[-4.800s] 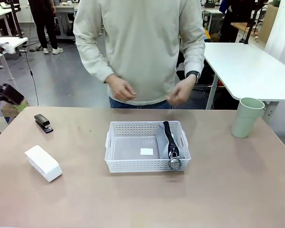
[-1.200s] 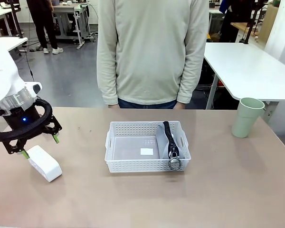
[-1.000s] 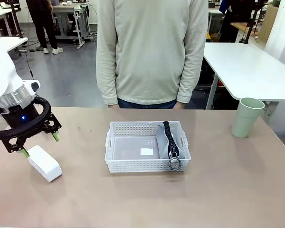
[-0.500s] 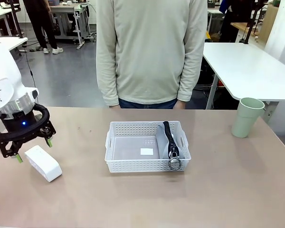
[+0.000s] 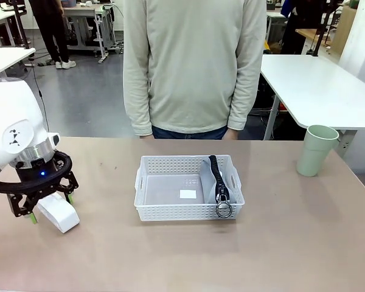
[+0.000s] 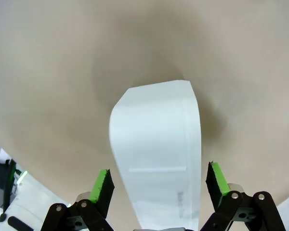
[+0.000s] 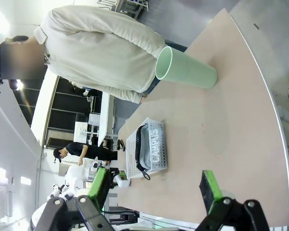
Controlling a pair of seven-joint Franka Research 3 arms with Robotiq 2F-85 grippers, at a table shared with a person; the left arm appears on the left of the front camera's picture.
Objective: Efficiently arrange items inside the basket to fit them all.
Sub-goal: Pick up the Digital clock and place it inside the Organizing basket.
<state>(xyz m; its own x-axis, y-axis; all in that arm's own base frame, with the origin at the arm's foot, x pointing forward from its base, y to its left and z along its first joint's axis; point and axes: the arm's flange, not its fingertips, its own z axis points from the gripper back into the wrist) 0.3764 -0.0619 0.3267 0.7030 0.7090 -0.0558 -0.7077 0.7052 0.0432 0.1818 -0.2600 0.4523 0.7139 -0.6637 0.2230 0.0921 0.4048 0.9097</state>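
Observation:
The white rounded block lies on the table at the left. My left gripper is down over it, open, a green pad on each side; in the left wrist view the block runs between the fingers without clear contact. The white basket sits mid-table with the grey zip pouch standing along its right end, metal ring over the front rim. A pale green cup stands at the far right. My right gripper hangs open high above the table, off beyond the cup and the basket.
A person stands at the far edge behind the basket, arms hanging down. Bare tabletop lies in front of and to the right of the basket. Another white table stands behind the cup.
My left gripper has come down and toward the near edge, from above the block's far end to straddling the block. Block, basket and cup have not moved.

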